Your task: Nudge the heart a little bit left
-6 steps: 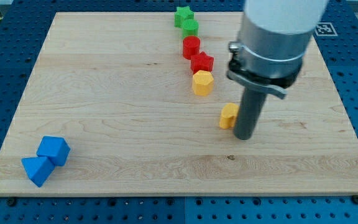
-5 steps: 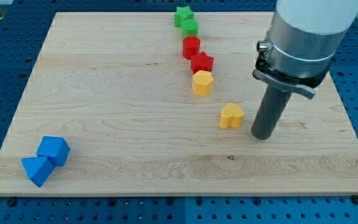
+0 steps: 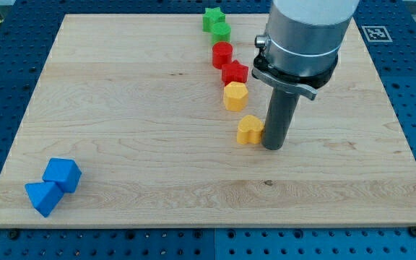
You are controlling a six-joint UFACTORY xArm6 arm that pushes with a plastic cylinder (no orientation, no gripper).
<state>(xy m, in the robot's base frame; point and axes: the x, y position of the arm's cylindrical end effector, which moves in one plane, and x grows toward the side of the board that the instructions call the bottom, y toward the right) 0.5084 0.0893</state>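
The yellow heart (image 3: 249, 130) is touched at its 3 o'clock side by the tip (image 3: 272, 146). No pincer is seen. A short, gentle push toward 9 o'clock is advised, so overshoot is avoided.

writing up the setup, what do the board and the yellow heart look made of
Board: pale wood, matte, judging by its grain lines and small dark knots. Yellow heart, just left of my tip: evenly coloured, smooth, possibly painted wood or plastic; the view cannot settle which.

My tip (image 3: 273, 146) touches the heart's (image 3: 249, 131) right side.
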